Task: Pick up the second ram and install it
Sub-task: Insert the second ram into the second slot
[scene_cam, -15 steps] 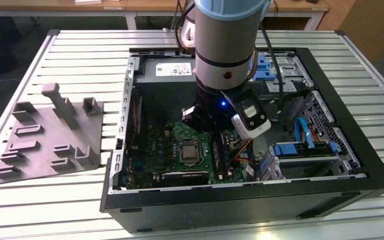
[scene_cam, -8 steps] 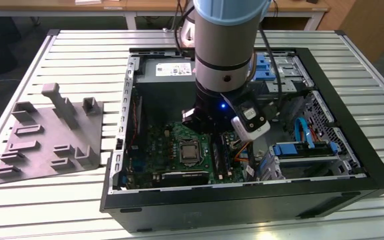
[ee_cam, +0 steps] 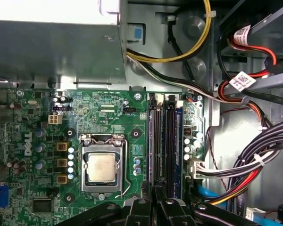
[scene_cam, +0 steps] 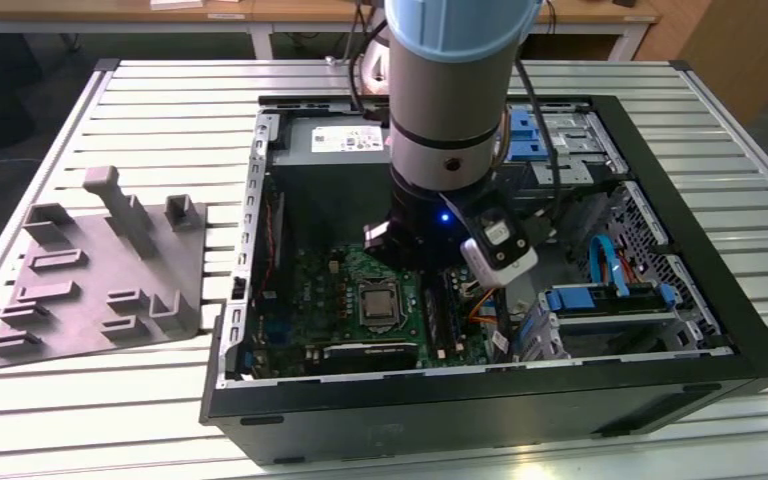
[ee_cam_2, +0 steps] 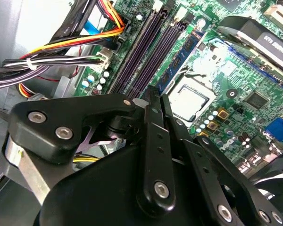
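A dark blue-green ram stick stands seated in the black slot beside the silver processor. I cannot tell whether it is the second ram. My gripper hovers just off the near end of that stick, its two black fingers nearly closed, most likely on something thin. In the first wrist view the gripper sits over the row of memory slots, to the side of the processor. In the exterior view the arm reaches down into the open case.
The grey holder tray with upright posts lies on the slatted table at the exterior view's left. Bundled cables run close beside the slots. The power supply and blue drive brackets crowd the case.
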